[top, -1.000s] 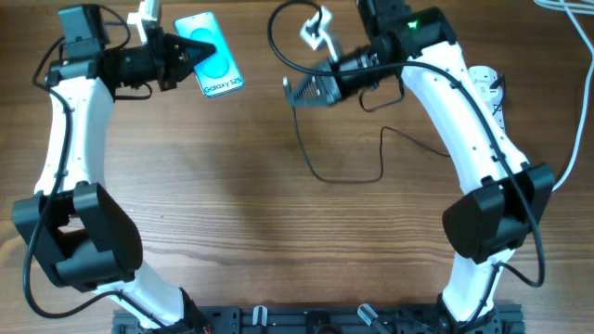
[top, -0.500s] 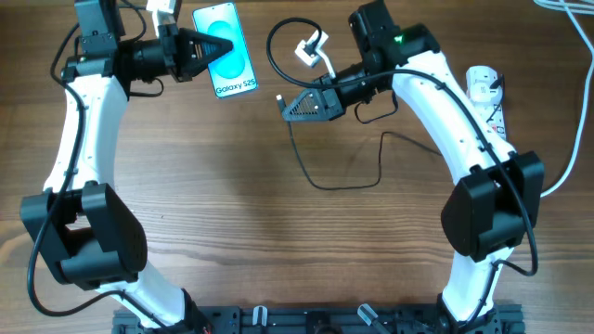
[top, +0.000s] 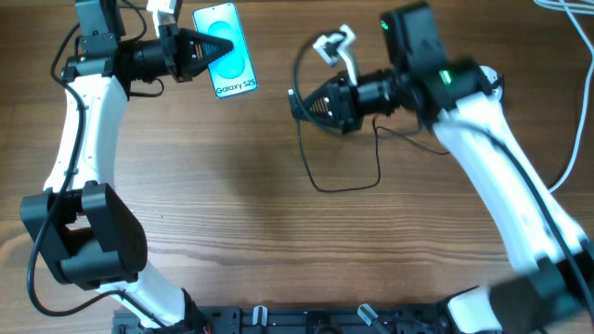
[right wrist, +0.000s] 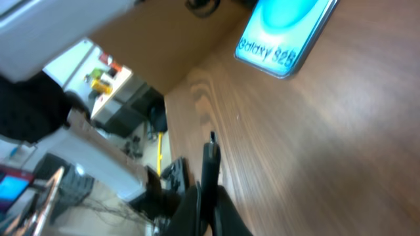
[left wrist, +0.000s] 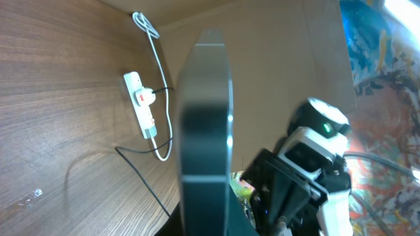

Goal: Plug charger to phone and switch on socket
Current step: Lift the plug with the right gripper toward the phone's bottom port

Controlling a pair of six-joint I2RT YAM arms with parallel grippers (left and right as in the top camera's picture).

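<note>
My left gripper (top: 206, 51) is shut on the phone (top: 229, 48), which has a teal screen and is held at the table's far left. In the left wrist view the phone (left wrist: 205, 124) shows edge-on between the jaws. My right gripper (top: 298, 100) is shut on the charger's small black plug (right wrist: 210, 152), which points toward the phone (right wrist: 285, 31) with a gap between them. The thin black cable (top: 345, 189) loops over the table below the right gripper. The white socket (left wrist: 141, 105) with its red switch lies at the far side; in the overhead view my right arm hides it.
A thick white cord (top: 580, 32) runs along the far right edge and shows in the left wrist view (left wrist: 155, 46). A brown wall stands behind the table. The arm bases stand at the near edge.
The right arm has swung, and its gripper with the plug has turned and shifted slightly right. The left gripper moved the phone a little right a second ago and has held still since.
</note>
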